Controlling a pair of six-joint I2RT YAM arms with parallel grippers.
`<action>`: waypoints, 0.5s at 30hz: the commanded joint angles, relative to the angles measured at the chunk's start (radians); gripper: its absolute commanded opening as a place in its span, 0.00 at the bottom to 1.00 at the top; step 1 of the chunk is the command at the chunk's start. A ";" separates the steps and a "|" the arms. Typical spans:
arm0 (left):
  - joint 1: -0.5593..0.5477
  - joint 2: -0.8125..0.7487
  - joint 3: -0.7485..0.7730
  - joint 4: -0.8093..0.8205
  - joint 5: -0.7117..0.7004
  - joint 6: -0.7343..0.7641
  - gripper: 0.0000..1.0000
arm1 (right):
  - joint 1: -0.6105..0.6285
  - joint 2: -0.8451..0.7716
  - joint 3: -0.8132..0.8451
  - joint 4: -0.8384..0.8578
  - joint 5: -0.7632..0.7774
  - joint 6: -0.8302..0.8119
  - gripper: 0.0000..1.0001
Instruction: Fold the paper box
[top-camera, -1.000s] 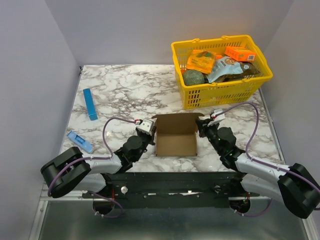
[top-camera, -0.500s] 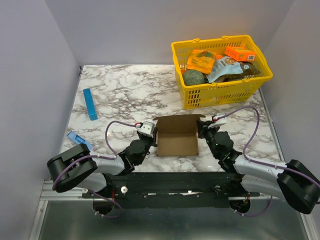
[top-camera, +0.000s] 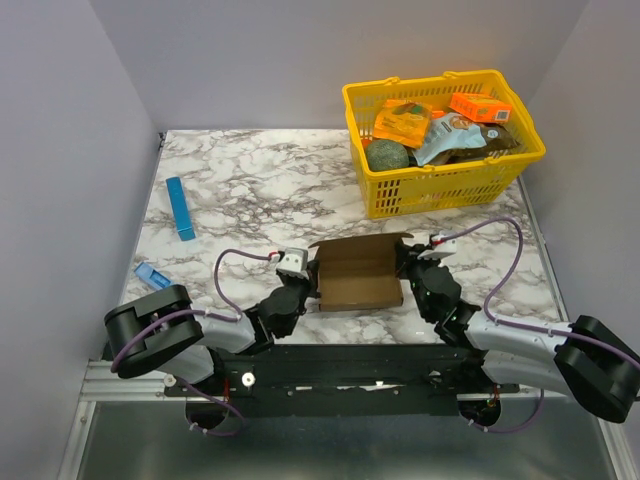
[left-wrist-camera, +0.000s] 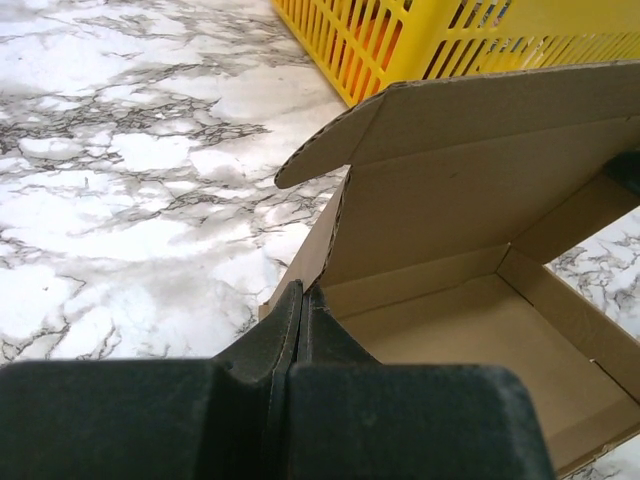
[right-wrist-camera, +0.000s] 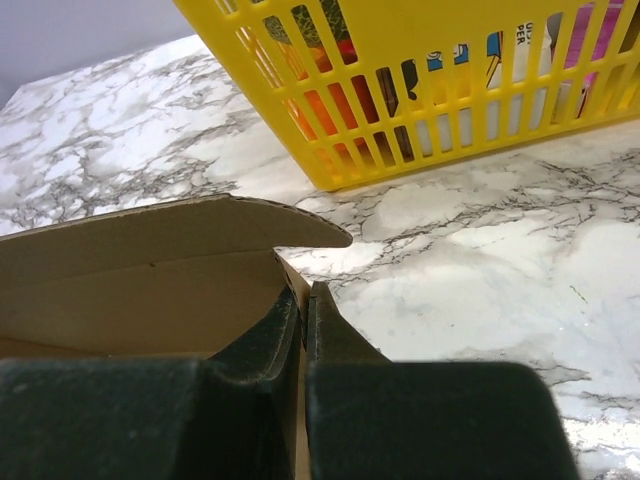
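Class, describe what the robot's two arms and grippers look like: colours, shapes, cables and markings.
The left arm and right arm have pale grey links between rounded black joints. A thin purple cable loops along each. A small white block sits at each wrist. The left gripper and right gripper have matt black fingers tapering to narrow tips. No markings show.

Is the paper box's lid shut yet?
No. The left wrist view shows the paper box with its lid flap raised and the inside open to view.

Paper box (top-camera: 360, 275) matt brown cardbd, table (top-camera: 250, 180) glossy marble-look, basket (top-camera: 440, 188) yellow plastic.
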 joint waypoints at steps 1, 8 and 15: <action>-0.045 0.033 -0.001 -0.114 -0.032 -0.108 0.00 | 0.032 0.011 -0.022 -0.168 0.035 0.114 0.11; -0.063 0.049 0.028 -0.139 -0.027 -0.144 0.00 | 0.055 -0.012 -0.013 -0.234 0.042 0.186 0.11; -0.080 0.059 0.060 -0.160 -0.012 -0.194 0.00 | 0.075 0.026 0.017 -0.268 0.061 0.222 0.10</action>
